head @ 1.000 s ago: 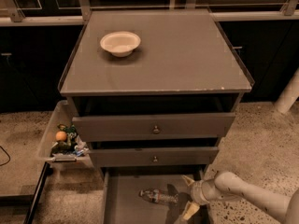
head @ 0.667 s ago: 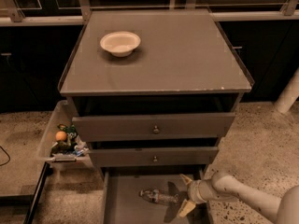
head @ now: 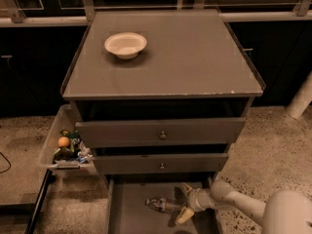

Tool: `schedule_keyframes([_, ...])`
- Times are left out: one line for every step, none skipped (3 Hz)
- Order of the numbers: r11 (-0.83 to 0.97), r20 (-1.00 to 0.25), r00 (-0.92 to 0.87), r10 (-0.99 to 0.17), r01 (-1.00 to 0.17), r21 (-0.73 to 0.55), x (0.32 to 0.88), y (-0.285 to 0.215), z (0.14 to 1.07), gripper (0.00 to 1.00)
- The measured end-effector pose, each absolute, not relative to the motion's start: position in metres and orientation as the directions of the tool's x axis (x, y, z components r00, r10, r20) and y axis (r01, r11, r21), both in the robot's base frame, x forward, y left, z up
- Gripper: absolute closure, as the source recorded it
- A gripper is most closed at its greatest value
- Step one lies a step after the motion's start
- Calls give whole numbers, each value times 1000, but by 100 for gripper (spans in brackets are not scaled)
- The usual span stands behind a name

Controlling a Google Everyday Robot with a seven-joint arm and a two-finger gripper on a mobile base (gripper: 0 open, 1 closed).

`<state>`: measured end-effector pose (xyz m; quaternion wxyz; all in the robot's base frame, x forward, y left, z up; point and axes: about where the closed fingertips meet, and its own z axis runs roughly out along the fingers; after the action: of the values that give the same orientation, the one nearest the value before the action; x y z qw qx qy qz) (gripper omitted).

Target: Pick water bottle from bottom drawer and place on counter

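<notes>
The water bottle (head: 160,204) lies on its side on the floor of the bottom drawer (head: 131,213), which is pulled out furthest at the bottom of the view. My gripper (head: 185,202) reaches into the drawer from the right, just right of the bottle. Its two pale fingers (head: 185,215) are spread, one above and one below the bottle's right end, and hold nothing. The counter (head: 195,57) is the flat grey-brown cabinet top above.
A white bowl (head: 126,44) sits on the counter's back left. Two upper drawers with round knobs (head: 162,135) are partly open above the bottom drawer. A clear bin (head: 63,145) with small items stands left of the cabinet. A white post (head: 302,99) rises at right.
My gripper has moved slightly left toward the bottle inside the bottom drawer. The bottle has not moved.
</notes>
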<state>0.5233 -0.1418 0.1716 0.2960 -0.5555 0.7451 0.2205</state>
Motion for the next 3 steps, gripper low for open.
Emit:
schedule_keyframes([275, -683, -219, -697, -961, 28, 528, -127, 145, 0])
schedule_keyframes([260, -688, -218, -692, -965, 43, 530, -115, 126, 0])
schedule_keyframes([262, -688, -218, -692, -964, 43, 530, -115, 125, 19])
